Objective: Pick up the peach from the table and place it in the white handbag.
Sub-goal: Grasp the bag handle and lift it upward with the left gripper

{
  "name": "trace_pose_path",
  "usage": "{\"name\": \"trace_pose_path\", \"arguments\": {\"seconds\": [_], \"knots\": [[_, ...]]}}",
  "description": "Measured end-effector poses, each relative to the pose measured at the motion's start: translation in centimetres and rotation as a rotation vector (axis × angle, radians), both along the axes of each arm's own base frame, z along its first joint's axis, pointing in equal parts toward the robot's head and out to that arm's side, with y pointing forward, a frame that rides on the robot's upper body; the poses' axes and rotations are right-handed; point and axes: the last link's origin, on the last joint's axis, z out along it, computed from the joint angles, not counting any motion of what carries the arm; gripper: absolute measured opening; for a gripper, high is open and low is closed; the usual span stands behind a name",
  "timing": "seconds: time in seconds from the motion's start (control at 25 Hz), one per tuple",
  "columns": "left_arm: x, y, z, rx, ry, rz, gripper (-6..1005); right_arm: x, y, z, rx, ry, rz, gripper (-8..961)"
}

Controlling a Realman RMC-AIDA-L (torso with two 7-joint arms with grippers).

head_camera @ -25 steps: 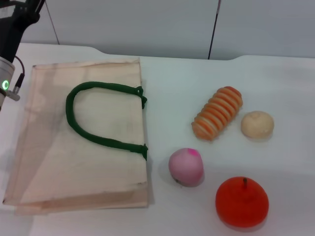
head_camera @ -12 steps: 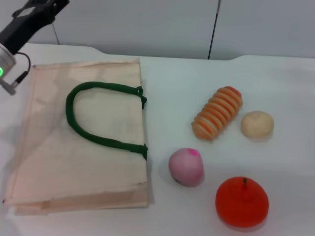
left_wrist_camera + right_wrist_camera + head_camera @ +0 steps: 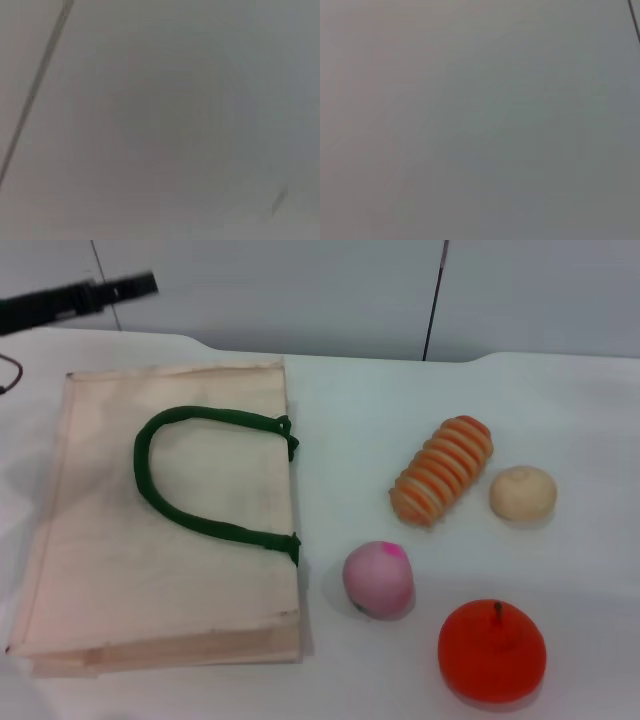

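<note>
The peach [image 3: 378, 578] is a pale pink round fruit with a magenta spot at its tip. It lies on the white table, just right of the white handbag's lower right corner. The white handbag [image 3: 90, 550] lies flat on the left half of the table, with its dark green loop handles [image 3: 150, 490] on top. My left gripper [image 3: 138, 285] shows as a thin dark bar at the far left, above the handbag's far edge and well away from the peach. My right gripper is out of view. Both wrist views show only a plain grey wall.
A ridged orange-and-cream roll [image 3: 443, 470] lies right of the handbag, with a beige round lump [image 3: 522, 493] beside it. A larger red-orange fruit with a stem [image 3: 492, 650] sits near the front edge, right of the peach. A grey wall stands behind the table.
My left arm has swung down a little and now lies nearly level at the top left. The handbag's left side still lies flat. The fruits have not moved.
</note>
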Motion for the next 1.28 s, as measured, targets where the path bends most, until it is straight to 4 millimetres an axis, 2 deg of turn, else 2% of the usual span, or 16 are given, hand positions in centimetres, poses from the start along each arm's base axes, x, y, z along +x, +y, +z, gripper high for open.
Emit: {"name": "trace_pose_path", "arguments": {"seconds": [0.36, 0.52, 0.76, 1.12, 1.28], "knots": [[0.2, -0.3, -1.8, -0.234, 0.13, 0.074, 802, 0.0, 0.0, 0.1, 0.003, 0.0, 0.0, 895], [-0.1, -0.2, -1.8, -0.24, 0.148, 0.099, 799, 0.0, 0.0, 0.1, 0.003, 0.0, -0.001, 895], [-1.2, -0.1, -2.1, -0.286, 0.263, 0.169, 796, -0.1, 0.1, 0.1, 0.002, -0.001, 0.002, 895], [-1.2, 0.3, -2.4, -0.294, 0.309, 0.181, 791, -0.2, 0.2, 0.1, 0.003, 0.0, 0.006, 895], [-0.7, 0.5, -3.6, -0.32, 0.305, 0.153, 789, -0.3, 0.3, 0.1, 0.002, -0.001, 0.008, 895]]}}
